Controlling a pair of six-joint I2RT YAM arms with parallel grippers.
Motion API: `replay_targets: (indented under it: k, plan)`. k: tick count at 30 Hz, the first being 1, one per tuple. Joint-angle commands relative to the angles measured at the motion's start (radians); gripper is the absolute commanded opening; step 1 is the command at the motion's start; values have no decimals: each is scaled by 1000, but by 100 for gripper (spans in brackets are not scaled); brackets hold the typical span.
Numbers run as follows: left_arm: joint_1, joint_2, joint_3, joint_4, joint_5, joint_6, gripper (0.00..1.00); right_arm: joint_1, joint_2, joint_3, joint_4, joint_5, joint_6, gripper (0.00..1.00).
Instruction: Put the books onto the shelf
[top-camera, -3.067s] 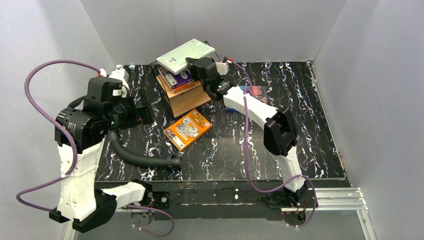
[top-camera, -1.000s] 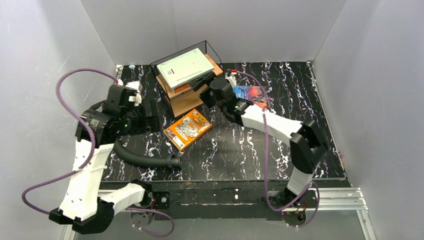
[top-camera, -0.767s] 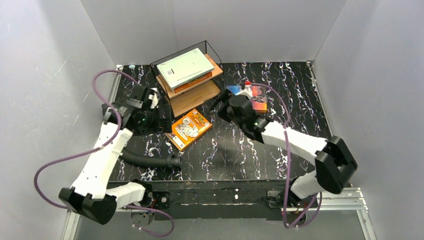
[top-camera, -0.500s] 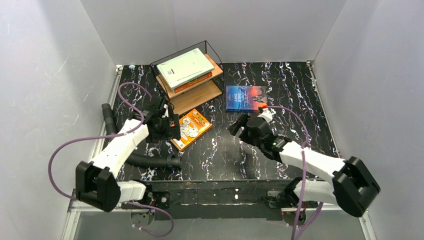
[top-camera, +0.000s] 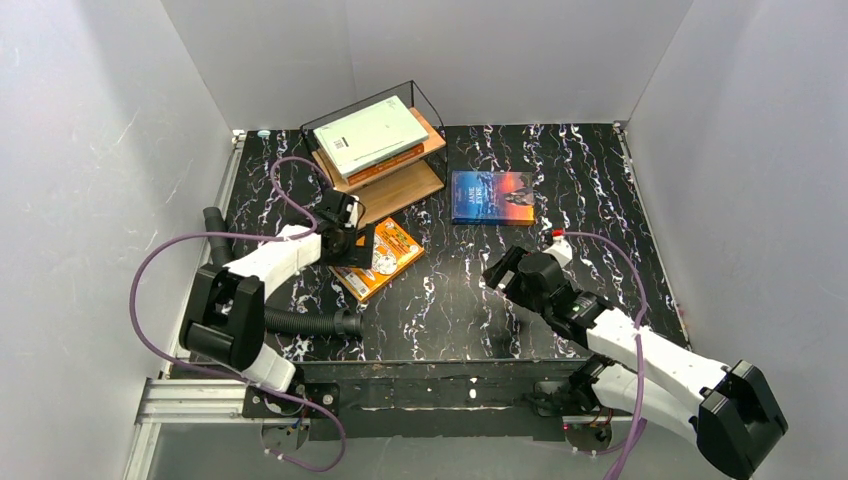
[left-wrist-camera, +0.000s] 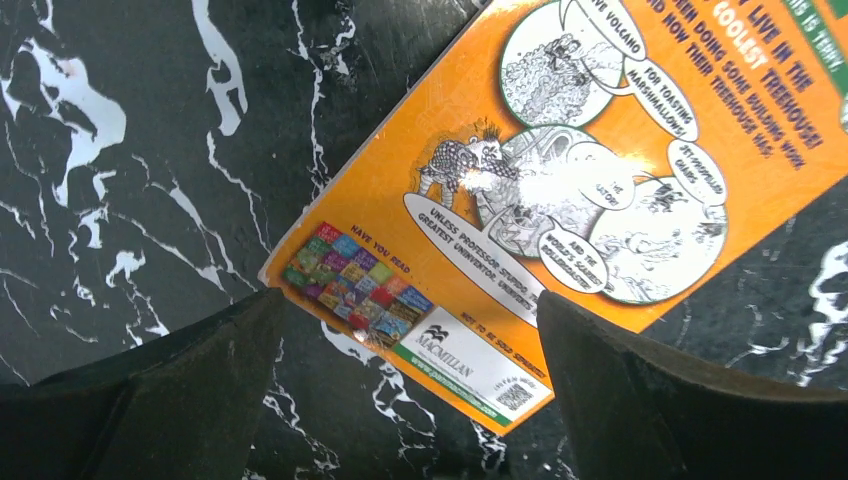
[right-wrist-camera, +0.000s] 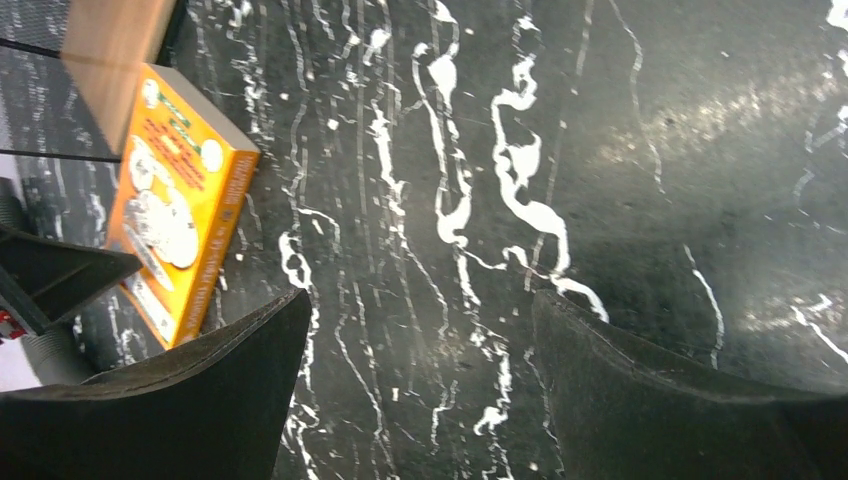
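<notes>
L hand (left-wrist-camera: 405, 320) wide open over orange book (left-wrist-camera: 560, 200) corner on counter (top-camera: 450, 300) = pre-grab | R hand (right-wrist-camera: 420, 310) released, empty, well apart, prob. giving room

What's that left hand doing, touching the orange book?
Cannot tell. In the left wrist view the left hand straddles a corner of the orange book, one finger overlapping its edge; neither gap nor contact shows.

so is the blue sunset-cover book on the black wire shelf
No, that blue book lies flat on the black table beside the shelf.
</notes>
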Motion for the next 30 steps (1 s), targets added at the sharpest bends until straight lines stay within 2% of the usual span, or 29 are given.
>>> replay_targets:
  k: [1,9,11,14,17,18,20,24,27,30]
  plan:
    - [14,58,18,1,82,153,98,-8,-34,-21,-24,25,26,89]
    - [53,91,-32,59,276,97,99,-10,-61,-51,-49,56,58,88]
    - [44,77,-79,59,385,40,99,-10,-55,-53,-33,53,67,88]
    - [-64,64,-116,78,393,17,99,-9,-29,-52,12,26,61,88]
    - [-235,103,-54,49,376,5,99,-9,13,-37,71,-61,99,88]
    - [-273,87,-35,41,419,6,99,-12,29,-28,79,-96,113,88]
    - [-289,47,-27,32,432,23,99,-19,35,-28,86,-117,124,88]
    - [-293,2,63,-86,336,31,99,-45,19,-41,92,-144,123,88]
    - [-292,46,190,-218,215,48,99,-74,5,-51,95,-169,116,87]
    - [-291,94,256,-236,125,53,99,-87,7,-42,92,-184,107,88]
